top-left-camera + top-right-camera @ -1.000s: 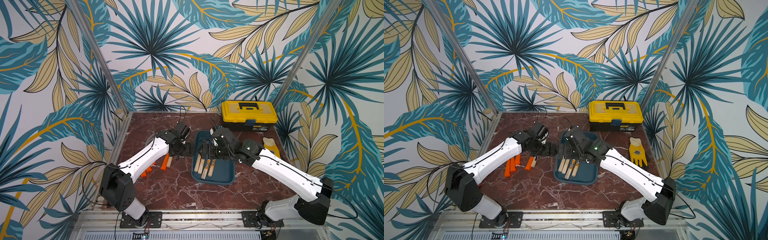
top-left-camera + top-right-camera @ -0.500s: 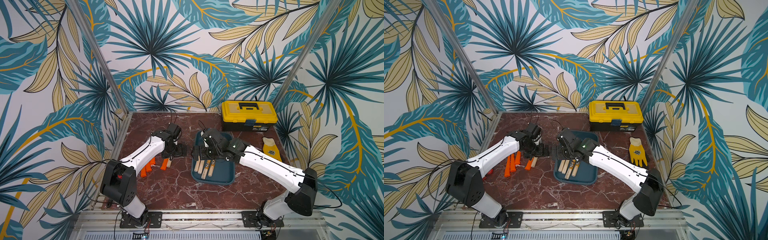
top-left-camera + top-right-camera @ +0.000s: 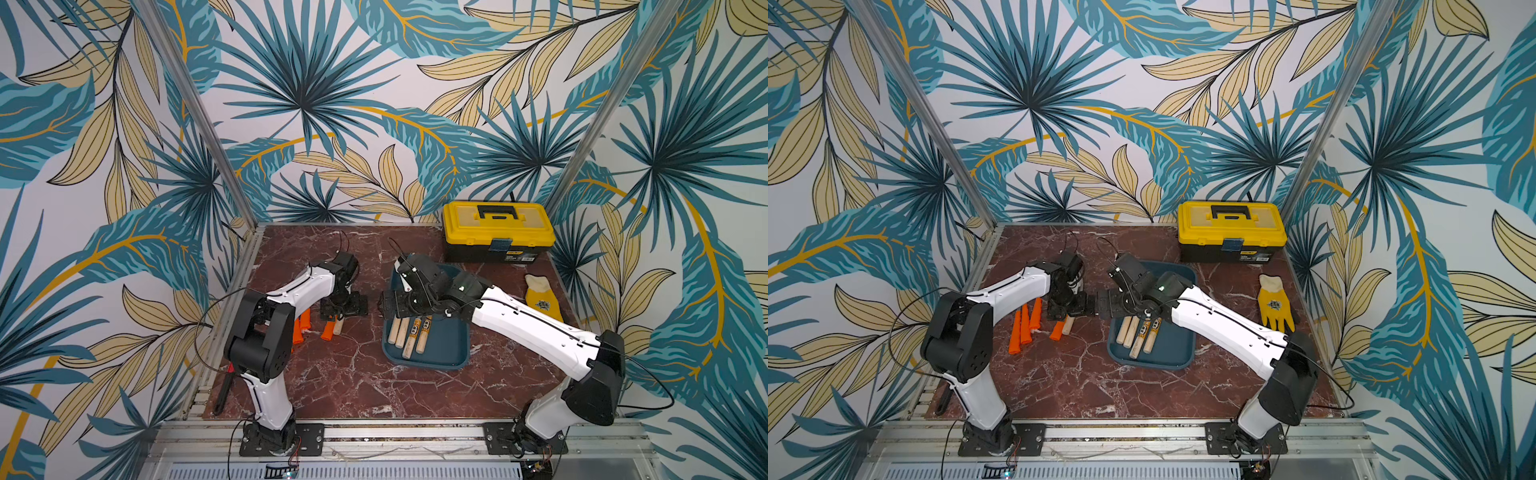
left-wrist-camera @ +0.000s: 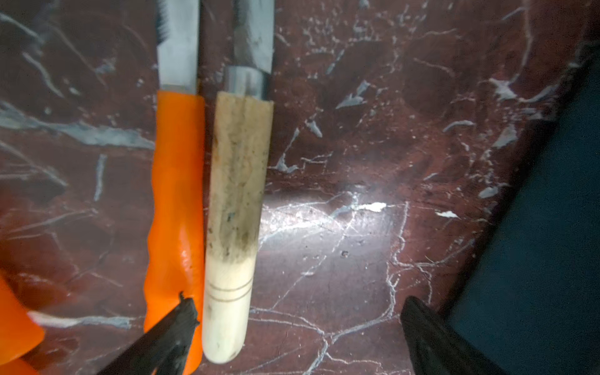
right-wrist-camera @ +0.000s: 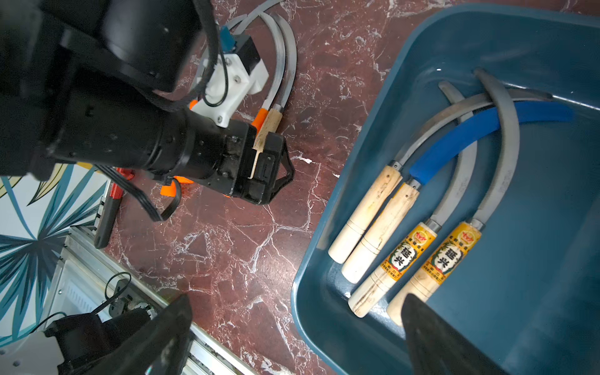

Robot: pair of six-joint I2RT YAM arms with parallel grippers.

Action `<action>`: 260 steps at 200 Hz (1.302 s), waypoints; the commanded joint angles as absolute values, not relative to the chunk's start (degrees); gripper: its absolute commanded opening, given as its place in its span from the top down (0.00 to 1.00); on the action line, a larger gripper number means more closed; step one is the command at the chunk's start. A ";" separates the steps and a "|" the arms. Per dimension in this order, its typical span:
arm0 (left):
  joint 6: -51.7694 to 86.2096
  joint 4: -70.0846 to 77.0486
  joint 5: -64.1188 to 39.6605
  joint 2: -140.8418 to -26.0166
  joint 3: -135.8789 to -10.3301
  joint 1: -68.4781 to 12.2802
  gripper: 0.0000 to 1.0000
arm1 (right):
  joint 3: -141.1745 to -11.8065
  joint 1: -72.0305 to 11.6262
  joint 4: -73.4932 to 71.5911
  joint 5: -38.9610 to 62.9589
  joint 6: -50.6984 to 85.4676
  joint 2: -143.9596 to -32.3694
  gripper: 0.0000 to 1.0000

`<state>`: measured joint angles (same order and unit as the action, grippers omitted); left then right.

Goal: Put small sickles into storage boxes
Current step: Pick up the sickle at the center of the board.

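- Left gripper [image 3: 344,309]: fingers spread wide, holding nothing, low over the marble table [image 3: 332,386] just left of the tray.
- Wood-handled sickle [image 4: 235,207]: flat on the table between the left gripper's fingers in the left wrist view, close against one finger [image 4: 181,319], well apart from the other.
- Orange-handled sickle [image 4: 177,201]: touching the wood-handled one along its length, its butt end partly under that same finger.
- More orange-handled sickles [image 3: 1023,328]: on the table further left, outside the gripper.
- Tray [image 3: 440,357]: teal, centre-right of the table.
- Four sickles [image 5: 399,233]: inside the tray, wooden handles side by side at its left, one blade blue [image 5: 480,126].
- Right gripper [image 5: 295,303]: spread, empty, straddling the tray's left rim above the handle ends.
- Toolbox [image 3: 498,232]: far right, lid shut.
- Glove [image 3: 540,297]: right of the tray.
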<state>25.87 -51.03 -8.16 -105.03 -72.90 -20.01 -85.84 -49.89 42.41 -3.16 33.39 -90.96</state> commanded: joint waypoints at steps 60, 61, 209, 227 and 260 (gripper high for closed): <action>25.65 -47.48 -9.08 -110.62 -74.18 -19.68 0.24 | -86.77 -47.74 44.62 -2.36 29.63 -92.63 0.00; 25.66 -47.47 -9.11 -110.68 -74.18 -19.68 0.25 | -86.76 -47.69 44.63 -2.37 29.62 -92.63 0.00; 27.20 -47.37 -10.83 -109.50 -76.20 -21.69 1.00 | -83.66 -43.68 44.99 -0.35 28.92 -89.83 0.00; 27.78 -47.71 -10.90 -108.44 -76.37 -22.19 1.00 | -82.86 -43.60 44.96 -0.44 29.22 -88.91 0.00; 28.56 -48.99 -10.20 -106.32 -76.99 -23.51 1.00 | -81.93 -43.59 45.91 -1.12 29.65 -87.10 0.00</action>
